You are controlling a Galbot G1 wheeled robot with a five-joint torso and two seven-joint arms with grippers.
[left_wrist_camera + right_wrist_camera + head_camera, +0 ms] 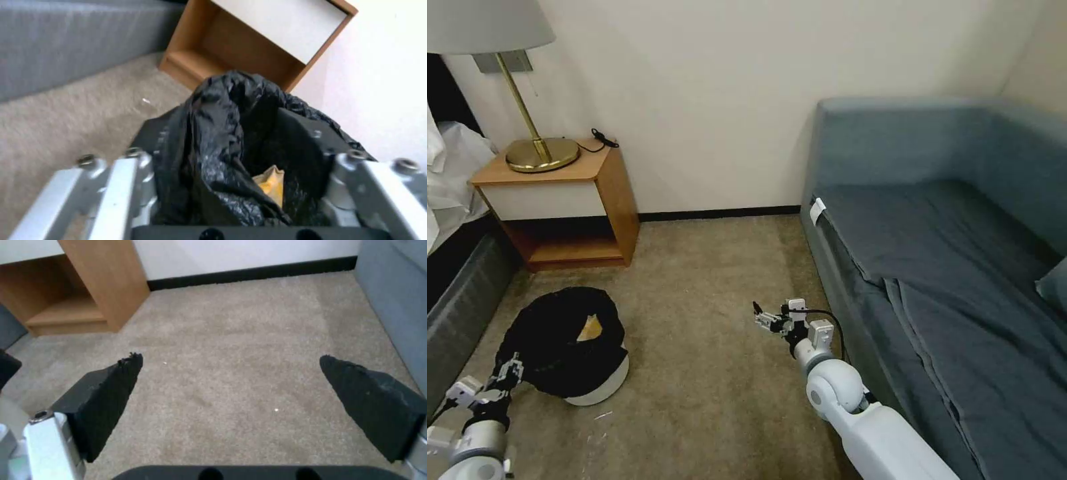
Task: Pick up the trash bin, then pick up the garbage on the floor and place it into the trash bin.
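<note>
The bin (570,347) sits upright on the carpet (707,320) at about 8 o'clock in the head view, its white base toward 5 o'clock and its black bag (554,333) bunched over the rim. Inside the bag lies a yellow-brown wrapper (590,328); the left wrist view shows the same wrapper (271,185) deep among the crinkled folds of the bag (222,160).

The left gripper (508,373) is at the bin's 8 o'clock edge, touching the bag. In the left wrist view its metal fingers (129,186) stand on either side of the bunched bag, opening, not pinching it.

The right gripper (762,317) hangs over bare carpet near the middle of the head view, well apart from the bin, at its 3 o'clock. Its black pads (106,396) are spread wide with nothing between them but carpet (231,373).

Beyond the bin, at 12 o'clock, stands a wooden nightstand (560,207) carrying a brass lamp (537,150). A bed (460,280) edge runs along 9 o'clock, and a blue-grey sofa (947,267) fills the 3 o'clock side against the wall (714,100).
</note>
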